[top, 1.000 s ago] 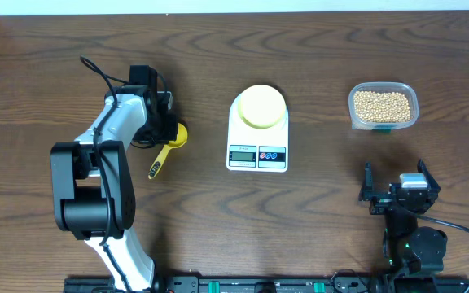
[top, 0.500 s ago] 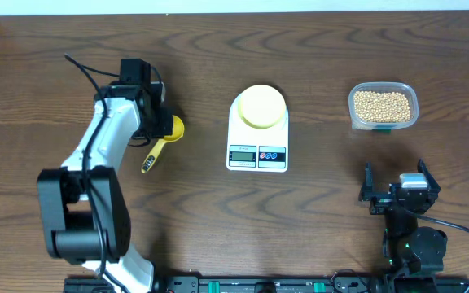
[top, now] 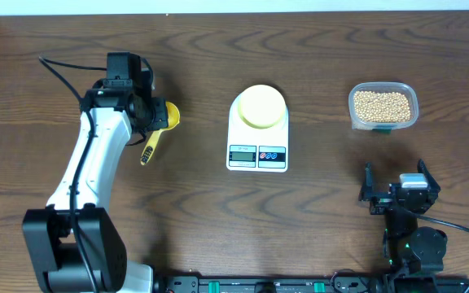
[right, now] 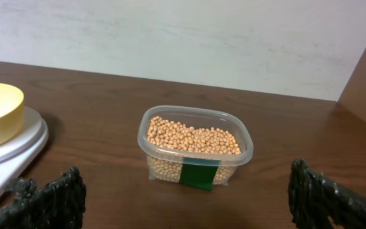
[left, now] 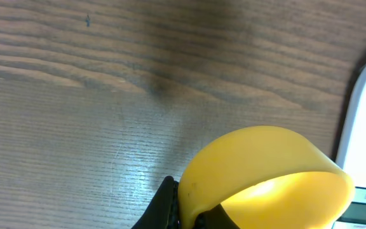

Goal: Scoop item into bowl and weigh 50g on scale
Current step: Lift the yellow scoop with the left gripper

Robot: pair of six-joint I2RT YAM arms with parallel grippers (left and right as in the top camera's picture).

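1. The left fingers (left: 164, 208) are clenched on the yellow scoop (top: 167, 118). One black fingertip shows just under the scoop's cup in the wrist view, but exactly where they pinch it is hidden.
2. No beans (right: 192, 137) show in the scoop. Its handle slants back toward the near edge of the bench (top: 218, 228).
3. The step in hand looks like the very start: the scoop is gripped and nothing has been dipped yet.
4. The bowl (top: 261, 106) sits on the far end of the scale (top: 257, 150) with nothing in it. The display is too small to read.
5. All the beans lie in the clear tub (top: 383, 120) at the far right, well apart from the scoop, with the scale between them.
6. The next move calls for carrying the scoop across to the tub and tipping the cup down into the beans. It should pass the bowl without nudging it, since a knock would upset the reading.
7. That is a long reach for this arm — the tub is on the other arm's side, so it may need bringing nearer first.
8. The left arm stretches forward from its base at the near-left corner. The white forearm runs away from the base, and the wrist is turned right toward the scale.
9. The right fingers (right: 56, 194) are released — spread wide, touching nothing and aimed at the tub.
10. The right arm is folded low over its base at the near right.
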